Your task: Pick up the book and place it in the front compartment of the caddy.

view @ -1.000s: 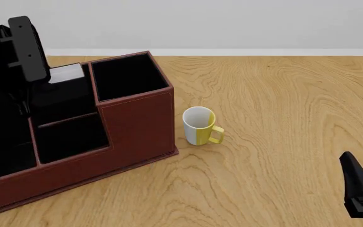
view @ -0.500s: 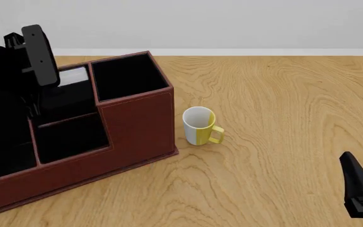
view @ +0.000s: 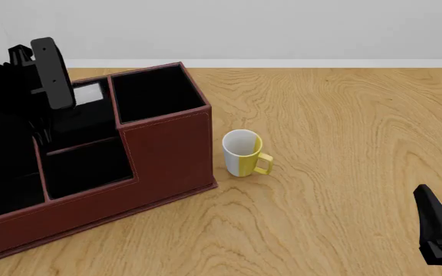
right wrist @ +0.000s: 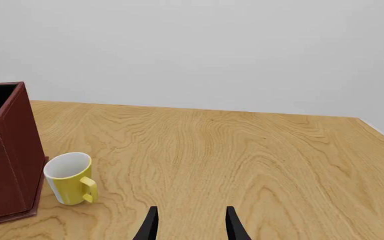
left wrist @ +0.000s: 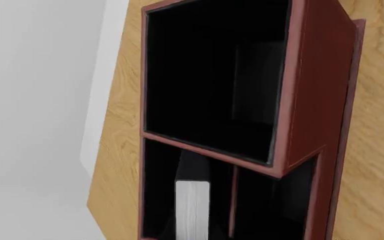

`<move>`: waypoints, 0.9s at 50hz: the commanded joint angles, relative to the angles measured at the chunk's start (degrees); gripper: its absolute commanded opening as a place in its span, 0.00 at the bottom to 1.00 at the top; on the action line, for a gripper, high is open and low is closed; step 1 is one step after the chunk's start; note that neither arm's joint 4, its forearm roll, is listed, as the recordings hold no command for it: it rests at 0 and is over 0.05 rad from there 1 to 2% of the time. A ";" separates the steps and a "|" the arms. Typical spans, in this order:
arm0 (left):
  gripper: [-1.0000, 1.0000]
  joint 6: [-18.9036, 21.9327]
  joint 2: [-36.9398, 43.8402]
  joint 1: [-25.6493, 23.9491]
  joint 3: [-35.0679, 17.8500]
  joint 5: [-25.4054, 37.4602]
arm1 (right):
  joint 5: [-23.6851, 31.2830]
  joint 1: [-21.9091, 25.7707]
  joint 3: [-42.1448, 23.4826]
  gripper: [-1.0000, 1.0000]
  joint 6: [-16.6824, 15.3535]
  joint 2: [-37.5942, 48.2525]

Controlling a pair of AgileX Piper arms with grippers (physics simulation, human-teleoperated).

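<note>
The left pincer holds the book point(left wrist: 193, 208) on edge, its white page edge facing up, lowering it into the caddy, into the tall-walled rear slot point(left wrist: 162, 190) that a thin low crossbar divides from a lower-walled slot; in the front view only a sliver of that white edge point(view: 88, 94) shows beside the left arm. The left arm's black body hangs above that part of the caddy; its pincer tips show dark on either side of the book at the bottom of the left wrist view, closed on it. The left wrist view looks down into the caddy, with the squarish slot point(left wrist: 212, 75) and, beside it, the divided pair of slots the book is being lowered into. The right pincer point(right wrist: 190, 225) is parked low over the near right of the bench point(view: 344, 132), its two tips spread apart with nothing between them. A white and yellow mug point(view: 243, 153) stands upright on the bench just beside the caddy's right wall, handle turned away from the caddy, not touching it.
</note>
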 commanded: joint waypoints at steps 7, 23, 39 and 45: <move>0.00 15.16 7.65 2.92 5.72 -7.16 | -1.13 0.03 0.03 1.00 -0.55 1.62; 0.00 16.10 10.81 5.88 5.96 -10.08 | -1.16 0.04 0.03 1.00 -0.54 1.68; 0.00 11.42 12.93 1.10 3.66 -7.70 | -1.15 0.02 0.03 1.00 -0.54 1.66; 0.00 10.98 17.25 1.85 1.36 -6.65 | -1.14 0.02 0.03 1.00 -0.55 1.64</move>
